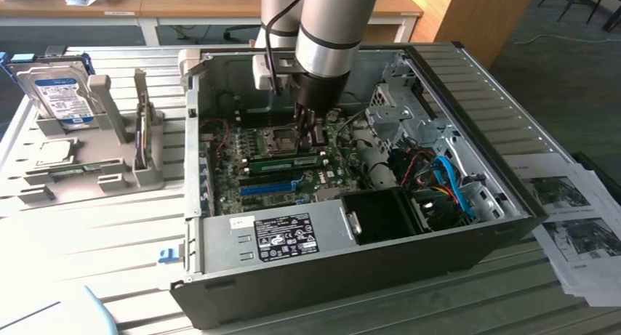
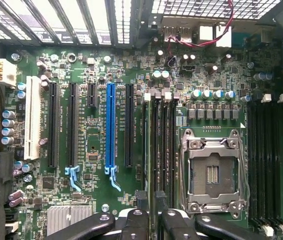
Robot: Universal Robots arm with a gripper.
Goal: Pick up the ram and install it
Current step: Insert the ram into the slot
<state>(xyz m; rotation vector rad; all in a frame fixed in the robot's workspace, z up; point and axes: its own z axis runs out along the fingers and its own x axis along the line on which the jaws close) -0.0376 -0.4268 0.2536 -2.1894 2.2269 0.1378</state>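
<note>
Open computer case [image 1: 339, 284]; hard drive [image 1: 57, 94] upright in grey holder [image 1: 109, 118]; blue slot [image 2: 110, 125] on motherboard [image 2: 97, 145]; papers [image 1: 572, 226], perhaps manuals.

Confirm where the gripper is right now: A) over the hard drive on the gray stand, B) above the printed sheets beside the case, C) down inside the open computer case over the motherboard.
C: the gripper reaches down into the computer case, over the motherboard and close to the green ram.

In the exterior view the arm [image 1: 325, 30] covers part of the motherboard [image 1: 276, 176] behind the gripper [image 1: 313, 140]. The printed sheets [image 1: 572, 211] run off the exterior view's right edge. The print on the hard drive [image 1: 57, 95] label is too small to read.
</note>
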